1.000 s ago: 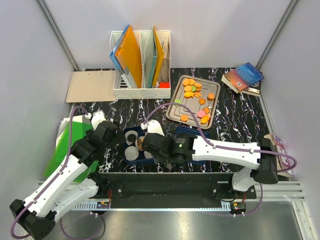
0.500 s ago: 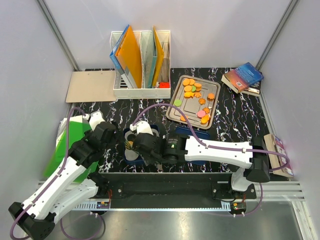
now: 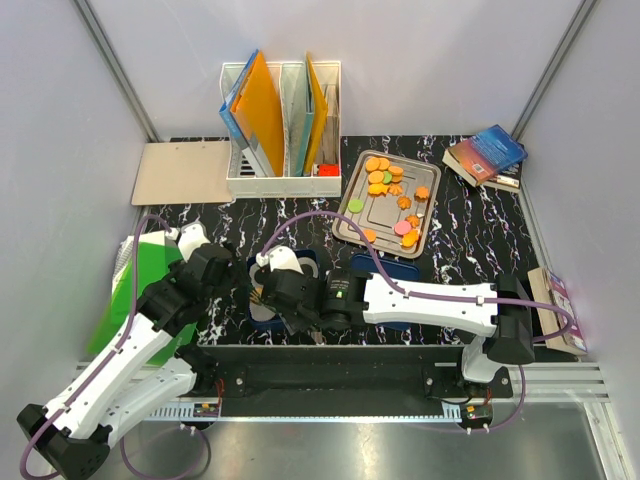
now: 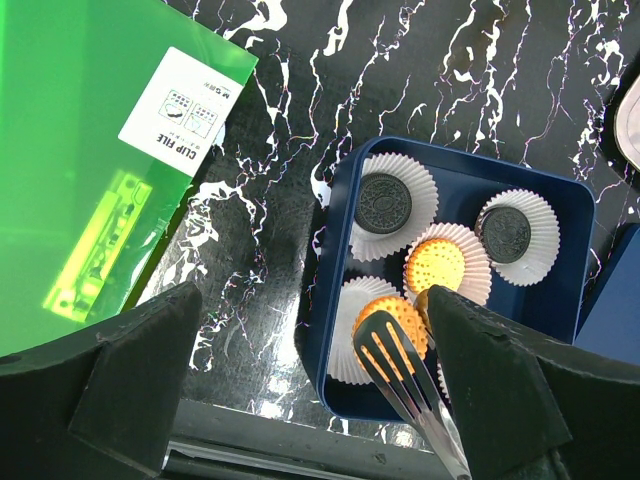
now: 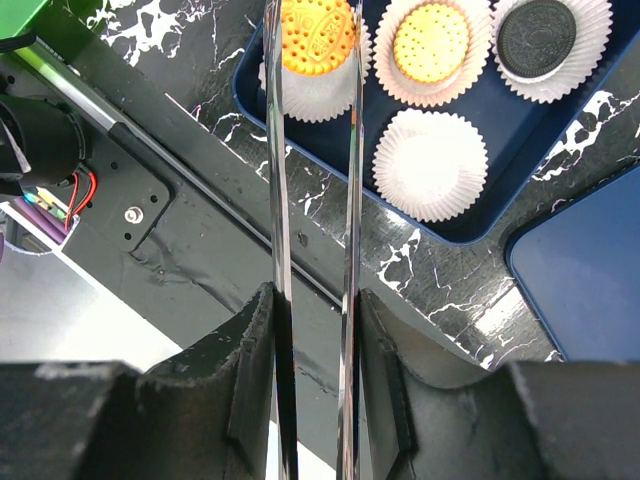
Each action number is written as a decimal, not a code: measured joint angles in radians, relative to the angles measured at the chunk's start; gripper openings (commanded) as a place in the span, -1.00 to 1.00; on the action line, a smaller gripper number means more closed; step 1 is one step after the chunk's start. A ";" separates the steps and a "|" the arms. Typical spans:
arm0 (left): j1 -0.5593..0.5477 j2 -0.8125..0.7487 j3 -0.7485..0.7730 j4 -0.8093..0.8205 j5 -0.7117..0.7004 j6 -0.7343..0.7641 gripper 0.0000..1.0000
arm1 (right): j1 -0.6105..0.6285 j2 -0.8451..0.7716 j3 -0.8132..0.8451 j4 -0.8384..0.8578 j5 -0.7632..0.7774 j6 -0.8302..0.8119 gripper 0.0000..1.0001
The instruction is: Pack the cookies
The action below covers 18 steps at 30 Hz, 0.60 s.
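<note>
While the left gripper (image 4: pixel 320 375) hangs with its fingers spread as wide as they go and nothing between them, over the black marbled table (image 4: pixel 270 150) at the left side of the box (image 4: pixel 340 220), the right gripper (image 5: pixel 312 335) is clamped on metal tongs (image 5: pixel 276 200). Its fingers stand partly apart and press the two blades from outside.

The tongs' tips reach over a white paper cup (image 5: pixel 315 88) at the box's near edge. An orange cookie (image 5: pixel 318 35) sits between the tips and touches both blades. I cannot tell whether it already rests in the cup.

The box is dark blue and holds several such cups. The cup beside the tongs' cup holds another orange cookie (image 5: pixel 432 43). The one after that holds a black cookie (image 5: pixel 538 35). One cup (image 5: pixel 436 165) is empty. The left wrist view shows a second black cookie (image 4: pixel 385 203) in a cup at the far left of the box.

Most cookies (image 3: pixel 378 177) lie on a metal tray (image 3: pixel 385 214) well beyond the box. They are mostly orange, with a few green and pink. A green clip file (image 4: pixel 90 170) lies left of the box.
</note>
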<state>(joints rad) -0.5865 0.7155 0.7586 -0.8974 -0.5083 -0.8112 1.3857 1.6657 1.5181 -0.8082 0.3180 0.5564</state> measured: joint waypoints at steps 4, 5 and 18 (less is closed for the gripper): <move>0.000 0.000 0.000 0.000 0.000 -0.001 0.98 | 0.002 0.000 -0.005 0.000 -0.006 0.001 -0.28; 0.000 0.000 0.000 0.000 0.000 -0.001 0.98 | 0.003 0.000 -0.008 0.000 -0.007 0.002 -0.28; 0.000 0.006 0.000 0.000 0.000 -0.002 0.98 | 0.009 0.000 -0.031 -0.002 -0.009 0.017 -0.22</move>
<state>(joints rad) -0.5865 0.7216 0.7586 -0.8978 -0.5083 -0.8131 1.3945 1.6657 1.4872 -0.8097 0.3092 0.5735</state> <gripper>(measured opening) 0.987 0.399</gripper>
